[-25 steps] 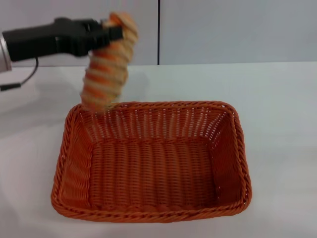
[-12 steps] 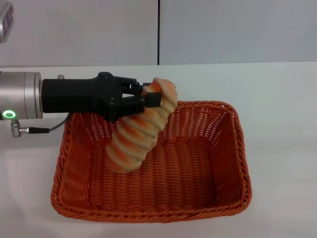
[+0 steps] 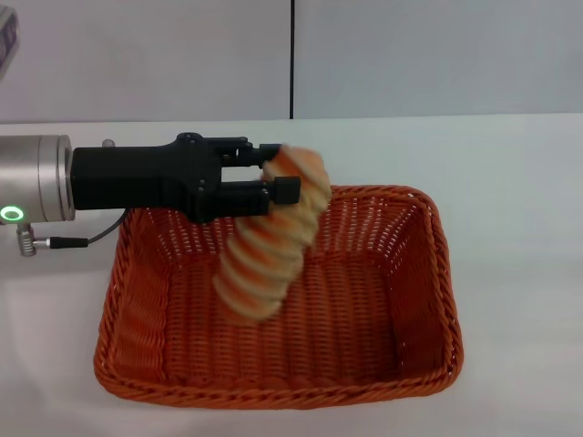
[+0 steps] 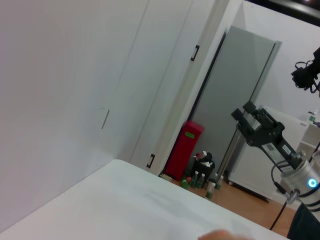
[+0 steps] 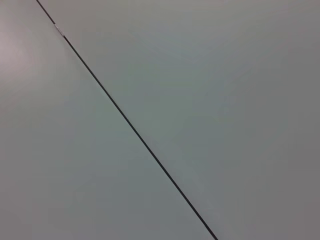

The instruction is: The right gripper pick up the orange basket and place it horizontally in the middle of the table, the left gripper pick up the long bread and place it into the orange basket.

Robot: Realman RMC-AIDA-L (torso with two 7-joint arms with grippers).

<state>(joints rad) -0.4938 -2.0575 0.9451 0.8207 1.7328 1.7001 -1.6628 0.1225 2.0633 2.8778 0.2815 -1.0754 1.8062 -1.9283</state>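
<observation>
The orange basket (image 3: 435, 273) lies lengthwise across the middle of the white table (image 3: 519, 173). My left gripper (image 3: 281, 171) reaches in from the left above the basket's far half, opening to release the top end of the long bread (image 3: 266, 259). The striped loaf hangs slanting down into the basket, its lower end just above the woven floor and blurred with motion. In the left wrist view my right gripper (image 4: 248, 114) shows far off, raised on its arm beyond the table's end. The right wrist view shows only wall.
A thin cable with a metal plug (image 3: 36, 242) hangs from the left arm beside the basket's left rim. Bare table surrounds the basket. Beyond the table stand a red bin (image 4: 184, 150) and several small bottles on the floor.
The left gripper has carried the bread from high behind the basket's back left corner down over the basket. In the last half second the loaf's lower end has swung slightly right.
</observation>
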